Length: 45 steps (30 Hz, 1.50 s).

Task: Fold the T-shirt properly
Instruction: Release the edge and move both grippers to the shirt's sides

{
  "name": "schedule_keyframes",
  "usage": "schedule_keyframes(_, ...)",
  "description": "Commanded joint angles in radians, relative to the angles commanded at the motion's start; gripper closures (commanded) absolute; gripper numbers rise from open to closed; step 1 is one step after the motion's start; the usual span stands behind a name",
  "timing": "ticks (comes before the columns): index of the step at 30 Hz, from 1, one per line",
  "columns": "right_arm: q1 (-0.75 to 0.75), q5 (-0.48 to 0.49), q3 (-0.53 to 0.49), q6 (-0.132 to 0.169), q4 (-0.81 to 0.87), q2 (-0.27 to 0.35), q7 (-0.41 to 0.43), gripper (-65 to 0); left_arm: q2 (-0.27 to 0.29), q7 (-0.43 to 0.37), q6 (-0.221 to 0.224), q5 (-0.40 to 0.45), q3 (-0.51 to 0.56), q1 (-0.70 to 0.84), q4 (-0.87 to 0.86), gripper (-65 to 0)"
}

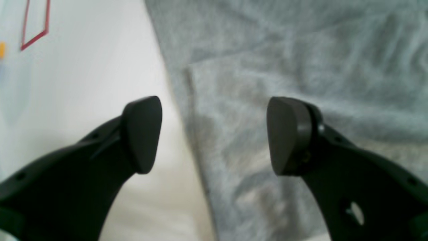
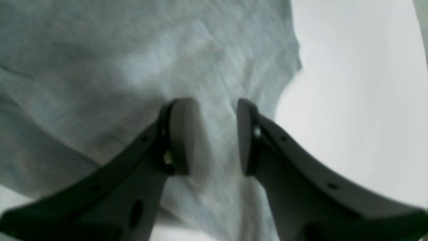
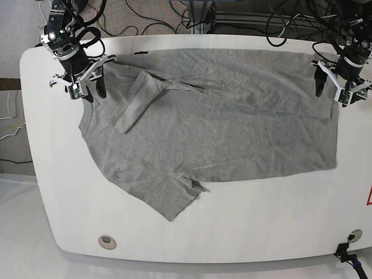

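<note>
The left gripper [image 1: 214, 135] has its fingers [image 1: 143, 134] spread wide over the T-shirt [image 3: 232, 133] edge. The right gripper [image 2: 214, 137] stands narrow, with cloth between the pads. The T-shirt lies spread and wrinkled across the white tabletop [image 3: 261, 226].

A big white table [image 3: 256, 226] with round corners fills most of the base view. Two small round metal holes [image 3: 106, 240] sit near its lower edge. Black cables [image 3: 151, 17] lie in a tangle on the floor at the top of the frame. At the left, thin white wires [image 3: 10, 122] hang beside the table. A red mark [image 3: 368, 196] shows at the right edge.
</note>
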Motion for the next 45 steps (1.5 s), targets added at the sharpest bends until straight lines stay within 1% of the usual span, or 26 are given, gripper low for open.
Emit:
schedule_keyframes(2,0.048,0.000,0.000,0.003,-0.011,-0.014,-0.006,-20.5,0.012,0.003,0.000,0.002,0.000,-0.038,-0.005,-46.6)
schedule_keyframes(4,0.112,0.000,-0.002,0.006,-0.026,-0.011,-0.051,-20.5,0.028,0.005,0.000,0.003,0.005,-0.078,-0.006,-46.6)
schedule_keyframes(6,0.190,0.000,-0.002,0.008,-0.055,-0.012,-0.106,-20.5,0.028,0.006,0.002,0.003,0.008,-0.120,-0.029,-46.6)
schedule_keyframes(9,0.301,0.000,-0.029,0.008,-0.103,-0.009,-0.150,-20.5,0.023,0.006,0.002,0.005,0.037,-0.209,-0.091,-46.6)
schedule_keyframes(13,0.440,-0.002,-0.057,0.005,-0.226,-0.006,-0.155,-20.7,0.017,0.006,0.002,0.006,0.043,-0.305,-0.173,-46.6)
schedule_keyframes(15,0.508,-0.002,-0.058,0.005,-0.304,-0.006,-0.155,-20.9,-0.003,0.006,0.002,0.032,0.043,-0.345,-0.219,-46.6)
schedule_keyframes(18,0.603,-0.003,-0.058,0.006,-0.433,0.005,-0.152,-21.0,-0.011,0.005,-0.003,0.046,0.043,-0.405,-0.273,-46.6)
schedule_keyframes(20,0.658,-0.003,-0.069,0.006,-0.520,0.023,-0.147,-21.0,-0.044,0.005,-0.003,0.043,0.044,-0.431,-0.307,-46.6)
schedule_keyframes(23,0.724,-0.005,-0.118,0.002,-0.643,0.034,-0.075,-21.0,-0.066,0.003,-0.005,0.043,0.046,-0.491,-0.387,-46.6)
schedule_keyframes(24,0.744,-0.005,-0.132,0.002,-0.683,0.054,-0.058,-21.0,-0.077,0.003,-0.005,0.043,0.046,-0.506,-0.405,-46.6)
schedule_keyframes(26,0.792,-0.005,-0.155,0.002,-0.767,0.068,-0.040,-21.0,-0.089,0.002,-0.005,0.043,0.046,-0.535,-0.443,-46.6)
schedule_keyframes(30,0.852,-0.005,-0.157,0.002,-0.891,0.069,0.017,-21.1,-0.129,-0.002,-0.005,0.040,0.054,-0.595,-0.552,-46.6)
schedule_keyframes(32,0.881,-0.005,-0.158,0.003,-0.953,0.083,0.025,-21.4,-0.138,-0.002,-0.005,0.040,0.060,-0.623,-0.591,-46.6)
schedule_keyframes(34,0.904,-0.005,-0.158,0.005,-1.008,0.087,0.044,-24.6,-0.147,-0.002,-0.005,0.040,0.060,-0.643,-0.640,-46.6)
schedule_keyframes(37,0.916,-0.005,-0.158,0.002,-1.062,0.091,0.081,-34.8,-0.149,-0.006,-0.005,0.040,0.060,-0.684,-0.717,-46.6)
schedule_keyframes(39,0.933,-0.005,-0.158,0.002,-1.091,0.091,0.086,-39.2,-0.150,-0.031,-0.005,0.040,0.060,-0.692,-0.761,-46.6)
schedule_keyframes(45,0.953,-0.005,-0.158,0.006,-1.162,0.103,0.092,-39.7,-0.153,-0.091,-0.005,0.043,0.060,-0.733,-0.872,-46.8)
